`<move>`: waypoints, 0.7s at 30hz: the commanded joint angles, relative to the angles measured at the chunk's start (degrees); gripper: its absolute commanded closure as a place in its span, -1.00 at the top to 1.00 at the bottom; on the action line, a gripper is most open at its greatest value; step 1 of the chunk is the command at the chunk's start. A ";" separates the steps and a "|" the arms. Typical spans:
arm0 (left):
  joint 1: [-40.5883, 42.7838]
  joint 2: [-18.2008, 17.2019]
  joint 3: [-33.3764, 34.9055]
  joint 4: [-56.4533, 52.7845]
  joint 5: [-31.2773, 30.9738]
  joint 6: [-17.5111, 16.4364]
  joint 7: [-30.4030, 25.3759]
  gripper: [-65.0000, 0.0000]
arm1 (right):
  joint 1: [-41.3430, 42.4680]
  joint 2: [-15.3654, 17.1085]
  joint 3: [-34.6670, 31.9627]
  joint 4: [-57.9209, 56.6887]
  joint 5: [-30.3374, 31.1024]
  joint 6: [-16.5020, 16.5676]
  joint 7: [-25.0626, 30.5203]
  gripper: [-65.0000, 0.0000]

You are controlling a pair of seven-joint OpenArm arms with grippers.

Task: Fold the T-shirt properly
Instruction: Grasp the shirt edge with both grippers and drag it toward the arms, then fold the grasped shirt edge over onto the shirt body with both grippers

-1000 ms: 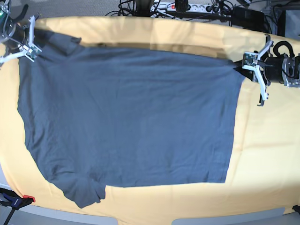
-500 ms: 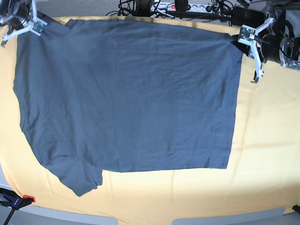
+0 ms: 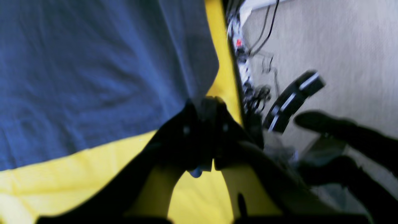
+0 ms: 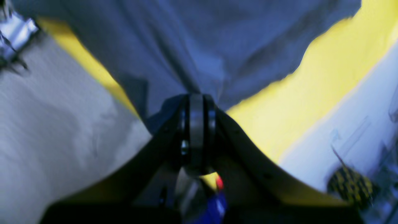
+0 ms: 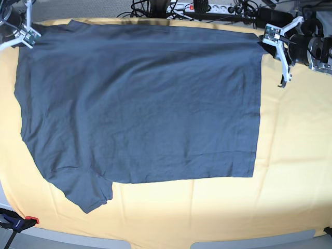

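T-shirt (image 5: 140, 104) spread out with its far edge held up over yellow cloth (image 5: 290, 155), no fold yet made (all folding left). Left gripper (image 5: 271, 35) and right gripper (image 5: 26, 35) each pinched a far corner, jaws closed.

We've got both arms out at the far corners of the table. Left gripper (image 5: 270, 42) at the far right corner, jaws pinched closed on cloth. Right gripper (image 5: 23, 37) at the far left corner, likewise clamped, wrist pointing almost straight down.
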 commanded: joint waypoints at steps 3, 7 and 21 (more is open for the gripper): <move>-1.14 -0.45 -0.52 0.46 2.75 -0.08 -0.02 -1.00 | 5.11 0.59 0.55 -0.35 1.99 0.46 2.97 -1.00; -2.73 3.50 -0.52 0.26 8.63 5.86 0.02 -1.00 | 12.61 0.61 -0.02 -3.74 5.75 3.04 5.55 -1.00; -3.52 12.20 -0.52 -7.06 19.04 18.53 -2.01 -1.00 | 38.64 0.59 -17.88 -15.28 -0.83 0.17 6.08 -1.00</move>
